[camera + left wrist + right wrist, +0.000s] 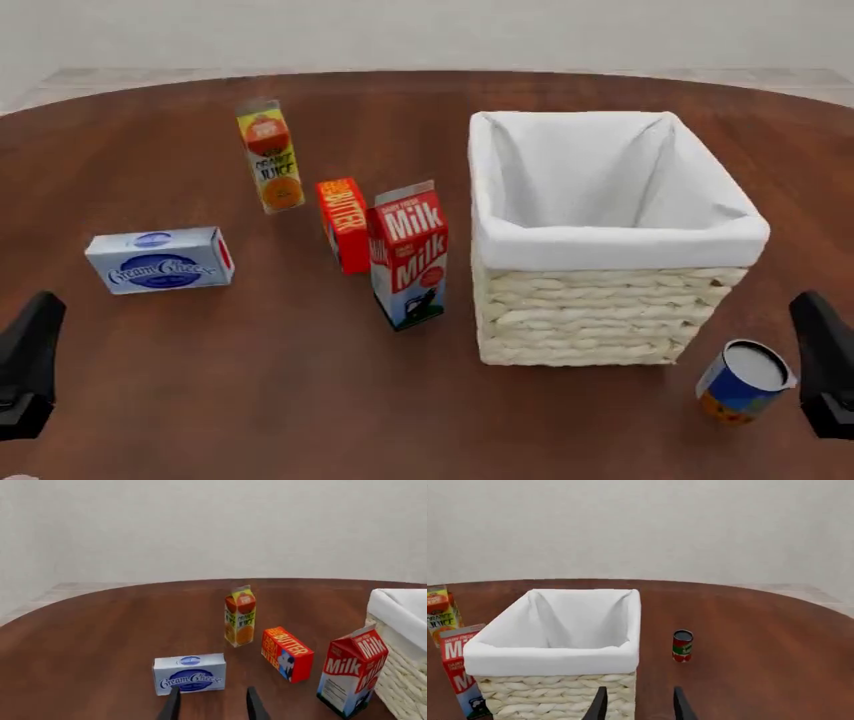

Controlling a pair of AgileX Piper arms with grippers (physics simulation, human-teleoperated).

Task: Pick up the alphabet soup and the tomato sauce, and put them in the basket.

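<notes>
Still upright: alphabet soup (745, 381) just beside basket (607, 310), R side.

Your desk (267, 400) looks like dark brown wood with a smooth, faintly satin finish and fine grain. The basket (587, 315) is pale woven wicker, rough and ribbed, with a matt white cloth lining (601, 200) folded over its rim. The soup (742, 381) is a tin can with a dull silver-grey metal top and a printed paper label in blue and orange. The milk (414, 255), the juice (270, 155), the butter (344, 224) and the cream cheese (160, 259) look like printed cardboard, smooth and matt. You see each hand's fingers (172, 707) as matt black, plastic-like
</notes>
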